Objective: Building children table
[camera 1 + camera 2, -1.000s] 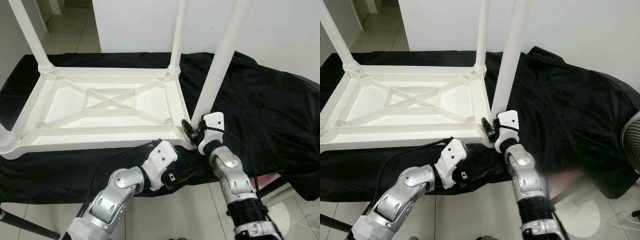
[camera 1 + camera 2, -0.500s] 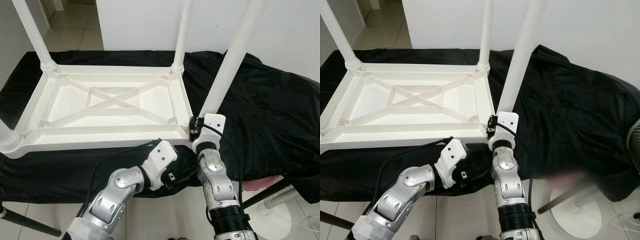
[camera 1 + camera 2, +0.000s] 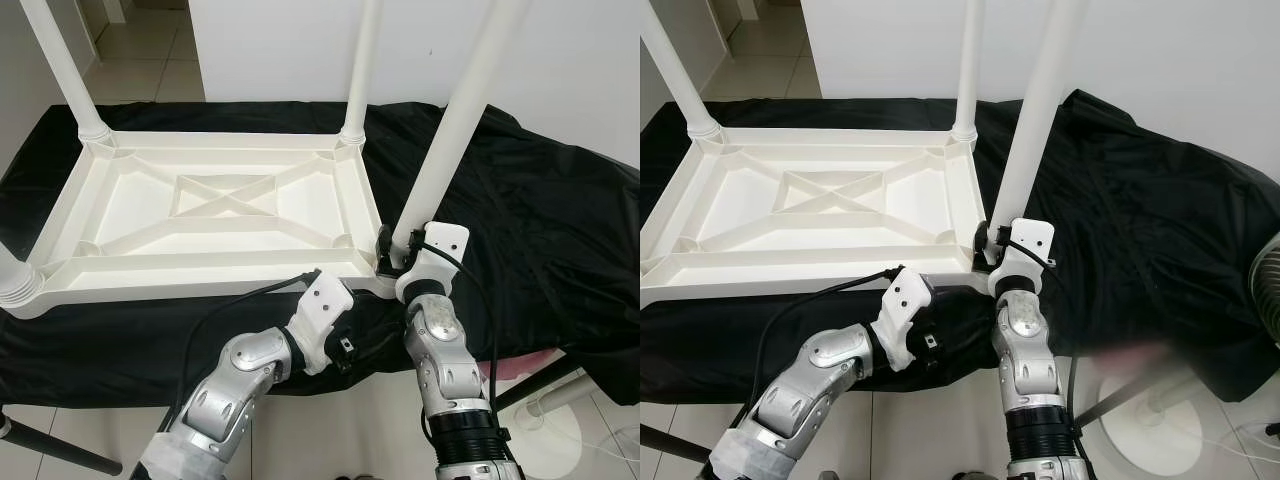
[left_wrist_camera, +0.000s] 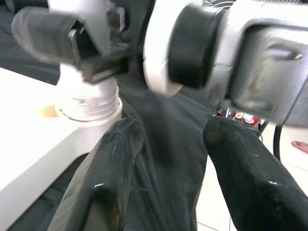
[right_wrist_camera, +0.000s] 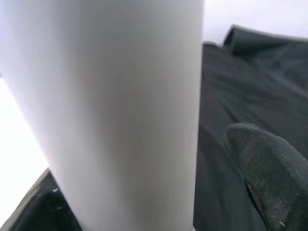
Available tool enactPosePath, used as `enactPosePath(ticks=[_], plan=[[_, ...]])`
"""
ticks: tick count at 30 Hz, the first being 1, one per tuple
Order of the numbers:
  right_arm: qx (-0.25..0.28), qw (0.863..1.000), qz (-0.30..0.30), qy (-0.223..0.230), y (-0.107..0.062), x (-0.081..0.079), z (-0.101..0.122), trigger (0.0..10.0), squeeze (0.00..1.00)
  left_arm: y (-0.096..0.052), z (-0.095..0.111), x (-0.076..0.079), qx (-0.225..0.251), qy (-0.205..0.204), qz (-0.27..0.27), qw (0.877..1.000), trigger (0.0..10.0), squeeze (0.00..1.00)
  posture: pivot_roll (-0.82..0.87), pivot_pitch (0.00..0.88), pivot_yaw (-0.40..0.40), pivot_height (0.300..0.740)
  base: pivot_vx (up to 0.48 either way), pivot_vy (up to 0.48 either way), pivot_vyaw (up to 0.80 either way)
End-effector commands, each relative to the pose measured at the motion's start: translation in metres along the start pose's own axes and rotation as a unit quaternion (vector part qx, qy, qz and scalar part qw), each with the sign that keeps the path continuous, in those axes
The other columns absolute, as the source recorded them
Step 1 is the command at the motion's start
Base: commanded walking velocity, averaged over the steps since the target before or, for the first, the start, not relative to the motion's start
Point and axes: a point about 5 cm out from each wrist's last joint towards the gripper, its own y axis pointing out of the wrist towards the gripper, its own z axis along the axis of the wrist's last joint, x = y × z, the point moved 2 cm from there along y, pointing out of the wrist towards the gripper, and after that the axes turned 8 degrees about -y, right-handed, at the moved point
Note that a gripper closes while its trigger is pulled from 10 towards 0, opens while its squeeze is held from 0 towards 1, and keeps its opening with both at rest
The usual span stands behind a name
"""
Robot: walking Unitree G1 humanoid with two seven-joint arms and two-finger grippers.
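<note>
Silver arms, white wrists, black fingers (image 4: pixel 110 163).

Right arm reaches forward, forearm near vertical, wrist bent ahead; right gripper (image 3: pixel 392 250) open around table leg, two dark fingers (image 5: pixel 267 173) visible in wrist view. Left arm bent at elbow, forearm angled up toward right arm. Left gripper (image 4: pixel 166 144) just beside right wrist, fingers (image 4: pixel 108 168) spread apart, gripping nothing.
</note>
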Motion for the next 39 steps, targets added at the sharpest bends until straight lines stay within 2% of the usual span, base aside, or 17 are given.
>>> enactPosePath(ticks=[1,2,3,4,5,12,14,16,17,19,27,32,37,39], plan=[[0.009,1.000,0.003,0.002,-0.002,0.004,0.001,10.0,1.00,0.000,0.000,-0.004,-0.001,0.003,0.019,1.000,10.0,0.00,-0.07,0.081,-0.045,0.740,0.000,0.000,0.00],[0.009,0.999,0.032,0.005,-0.006,0.004,-0.003,10.0,1.00,-0.002,0.000,-0.005,-0.001,0.004,0.021,1.000,10.0,0.00,-0.06,0.081,-0.046,0.740,0.000,0.000,0.00],[0.009,0.999,0.032,0.005,-0.006,0.004,-0.003,10.0,1.00,-0.002,0.000,-0.005,-0.001,0.004,0.021,1.000,10.0,0.00,-0.06,0.081,-0.046,0.740,0.000,0.000,0.00],[0.010,0.999,0.047,0.004,-0.008,0.006,-0.005,10.0,0.00,-0.003,0.000,-0.006,-0.002,0.006,0.023,1.000,10.0,0.00,-0.06,0.080,-0.048,0.740,0.000,0.000,0.00],[0.010,0.998,0.064,0.003,-0.010,0.006,-0.008,10.0,0.00,-0.003,0.000,-0.007,-0.003,0.007,0.025,1.000,10.0,0.00,-0.06,0.080,-0.048,0.740,0.000,0.000,0.00],[0.010,0.998,0.064,0.003,-0.010,0.006,-0.008,10.0,0.00,-0.003,0.000,-0.007,-0.003,0.007,0.025,1.000,10.0,0.00,-0.06,0.080,-0.048,0.740,0.000,0.000,0.00],[0.013,0.997,0.080,0.001,-0.012,0.008,-0.010,10.0,0.00,-0.004,-0.001,-0.007,-0.004,0.008,0.028,1.000,10.0,0.00,-0.06,0.080,-0.049,0.740,0.000,0.000,0.00],[0.010,0.985,0.171,-0.034,-0.009,0.023,-0.021,10.0,0.00,-0.003,-0.002,-0.008,-0.010,0.012,0.028,0.999,10.0,0.00,-0.06,0.073,-0.046,0.740,0.000,0.000,0.00],[0.010,0.985,0.171,-0.034,-0.009,0.023,-0.021,10.0,0.00,-0.003,-0.002,-0.008,-0.010,0.012,0.028,0.999,10.0,0.00,-0.06,0.073,-0.046,0.740,0.000,0.000,0.00],[0.005,0.971,0.233,-0.055,-0.004,0.032,-0.025,10.0,0.00,-0.002,-0.002,-0.008,-0.013,0.012,0.025,1.000,10.0,0.00,-0.06,0.072,-0.045,0.740,0.000,0.000,0.00],[0.001,0.963,0.258,-0.075,0.003,0.031,-0.025,10.0,0.00,-0.003,-0.003,-0.008,-0.017,0.015,0.023,0.999,10.0,0.00,-0.06,0.072,-0.046,0.740,0.000,0.000,0.00],[0.000,0.950,0.304,-0.076,0.004,0.025,-0.024,10.0,0.00,-0.004,-0.004,-0.007,-0.019,0.015,0.023,0.999,10.0,0.00,-0.05,0.069,-0.049,0.740,0.000,0.000,0.00],[0.010,0.939,0.336,-0.078,0.011,0.027,-0.021,10.0,0.00,-0.005,-0.006,-0.006,-0.023,0.015,0.019,0.999,10.0,0.00,-0.05,0.063,-0.045,0.740,0.000,0.000,0.00],[0.010,0.939,0.336,-0.078,0.011,0.027,-0.021,10.0,0.00,-0.005,-0.006,-0.006,-0.023,0.015,0.019,0.999,10.0,0.00,-0.05,0.063,-0.045,0.740,0.000,0.000,0.00]])
